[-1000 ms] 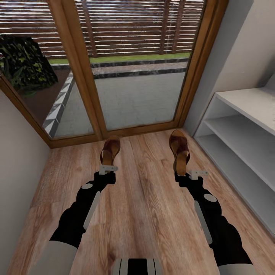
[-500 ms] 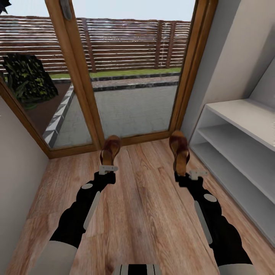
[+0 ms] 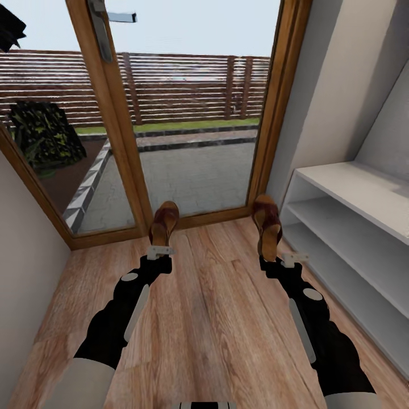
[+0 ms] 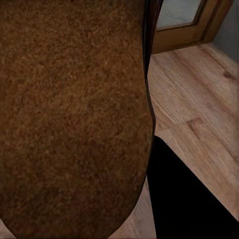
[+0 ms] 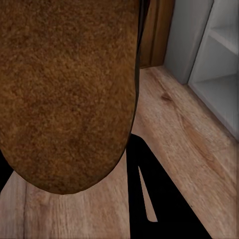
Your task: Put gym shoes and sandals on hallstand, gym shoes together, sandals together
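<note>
In the head view the left gripper [image 3: 159,250] stands at the heel end of the left sandal [image 3: 163,222], and its pale wrist camera lies across the heel, so the gap between the fingers is hidden; the fingers seem pressed on the heel and the sandal seems carried above the corridor floor [image 3: 210,318], but how wide they stand I cannot tell exactly. In the left wrist view the tan insole of this sandal [image 4: 74,114] covers most of the frame very close and blurred; beside it a black gripper finger shows in front of the wooden planks and a part of the door frame [image 4: 184,35] shows in one corner. The glass door [image 3: 187,130] with its wooden frame rises behind both sandals, and its handle shows near the upper edge of the head view. The right gripper [image 3: 287,259] meets the heel of the right sandal [image 3: 267,224] in the same way, fingers [image 3: 295,258] against the heel, closed on it as far as I can see. In the right wrist view the black fingers show on both sides of the right sandal's insole [image 5: 64,94]. The hallstand [image 3: 363,227] stands at the right wall, near the right sandal but apart from it, and its shelves are cut off by the frame edge
</note>
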{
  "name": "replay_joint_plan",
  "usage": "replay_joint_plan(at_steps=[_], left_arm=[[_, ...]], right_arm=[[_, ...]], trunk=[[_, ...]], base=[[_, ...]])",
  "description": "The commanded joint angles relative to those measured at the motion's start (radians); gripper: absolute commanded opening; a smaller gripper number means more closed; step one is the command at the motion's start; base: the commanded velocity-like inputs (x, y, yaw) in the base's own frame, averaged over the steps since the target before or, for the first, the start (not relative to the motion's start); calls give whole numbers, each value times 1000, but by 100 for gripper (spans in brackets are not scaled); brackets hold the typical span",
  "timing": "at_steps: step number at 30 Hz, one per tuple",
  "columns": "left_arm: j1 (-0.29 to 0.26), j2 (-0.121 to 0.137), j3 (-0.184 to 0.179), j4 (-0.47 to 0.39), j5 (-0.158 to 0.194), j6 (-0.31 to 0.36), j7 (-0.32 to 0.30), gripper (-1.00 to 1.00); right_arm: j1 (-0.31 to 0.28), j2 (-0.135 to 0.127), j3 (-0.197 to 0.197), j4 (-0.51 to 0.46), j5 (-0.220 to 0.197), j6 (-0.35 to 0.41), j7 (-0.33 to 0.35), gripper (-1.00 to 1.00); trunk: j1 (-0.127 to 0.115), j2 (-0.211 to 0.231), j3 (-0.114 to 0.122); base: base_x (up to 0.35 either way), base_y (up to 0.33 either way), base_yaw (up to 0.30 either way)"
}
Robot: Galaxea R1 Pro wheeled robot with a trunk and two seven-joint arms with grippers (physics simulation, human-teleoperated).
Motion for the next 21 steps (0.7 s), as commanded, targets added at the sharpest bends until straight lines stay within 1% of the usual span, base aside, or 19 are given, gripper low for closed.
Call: replay_joint_plan(at_steps=[1,7,14,17,21], left_arm=[[0,0,0,-1,-1,6,-3,-100],[0,0,0,-1,-1,6,-3,-100],[0,0,0,-2,-1,6,-3,-100],[0,0,0,-2,0,6,-3,-100],[0,0,0,-3,0,6,-3,-100]], right_arm=[[0,0,0,-1,-4,6,-4,-100],[0,0,0,-1,-4,6,-5,-100],[0,0,0,-1,-3,6,-6,-100],[0,0,0,-1,-3,6,-6,-100],[0,0,0,-1,-4,7,-6,-100]], trunk=[[-4,7,4],[-27,49,33],[-27,49,40],[-27,49,40],[-27,49,41]], base=[[0,0,-63],[0,0,-63],[-1,7,-24],[-43,190,-1],[-25,284,-22]])
